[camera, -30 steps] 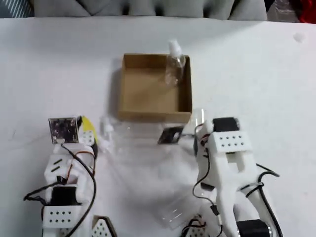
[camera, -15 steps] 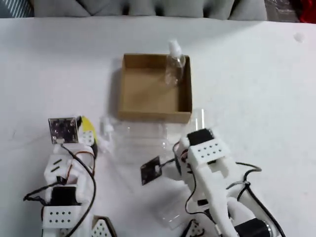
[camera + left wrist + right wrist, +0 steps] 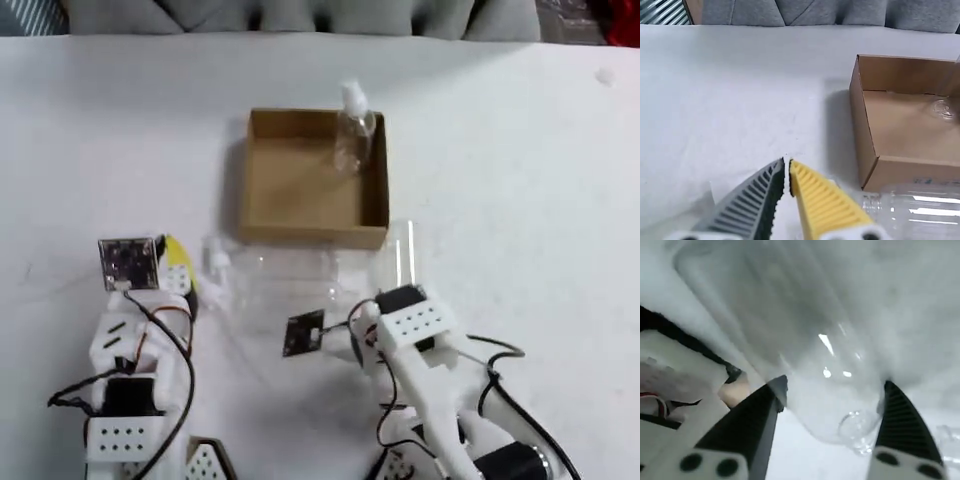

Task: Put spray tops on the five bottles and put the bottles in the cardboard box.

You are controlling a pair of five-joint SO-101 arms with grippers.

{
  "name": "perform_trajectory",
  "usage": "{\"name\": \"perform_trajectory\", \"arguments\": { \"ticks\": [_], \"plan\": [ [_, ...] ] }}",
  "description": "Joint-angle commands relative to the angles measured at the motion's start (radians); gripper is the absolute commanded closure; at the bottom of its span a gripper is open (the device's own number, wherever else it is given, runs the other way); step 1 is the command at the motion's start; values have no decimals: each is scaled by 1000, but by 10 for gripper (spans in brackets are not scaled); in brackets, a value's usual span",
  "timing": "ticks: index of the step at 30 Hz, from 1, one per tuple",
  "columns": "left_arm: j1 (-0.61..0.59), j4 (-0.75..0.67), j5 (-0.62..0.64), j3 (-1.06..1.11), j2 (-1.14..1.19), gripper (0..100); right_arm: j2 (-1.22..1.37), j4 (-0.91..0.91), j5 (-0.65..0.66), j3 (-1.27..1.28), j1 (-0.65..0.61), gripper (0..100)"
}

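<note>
Currently the right gripper (image 3: 835, 385) has its jaws closed on a clear, topless bottle (image 3: 805, 330) lifted off the white table (image 3: 520, 150), near the cardboard box (image 3: 312, 236). One sprayer-topped bottle (image 3: 354, 135) sits in the box's far corner. The left gripper (image 3: 786, 172) rests with jaws pressed together, empty. Risk: the smooth, round bottle may roll or squirt out as the jaws close, knocking the neighbouring bottles (image 3: 270, 278).
</note>
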Motion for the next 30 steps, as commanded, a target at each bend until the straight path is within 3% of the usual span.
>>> {"name": "perform_trajectory", "arguments": {
  "ticks": [1,7,9,13,17,24,30],
  "plan": [
    [-10,-34,-14,-6,-10,976,-19,-19,-26,-3,-31,741],
    [-10,-34,-14,-6,-10,976,-19,-27,-28,-17,-38,749],
    [-10,-34,-14,-6,-10,976,-19,-27,-28,-17,-35,794],
    [-10,-34,-14,-6,-10,976,-19,-30,-28,-18,-39,988],
    [-10,-34,-14,-6,-10,976,-19,28,-26,-55,-5,982],
    [-10,-34,-14,-6,-10,976,-19,294,14,-296,163,983],
    [-10,-34,-14,-6,-10,976,-8,426,287,-485,435,983]
  ]
}}
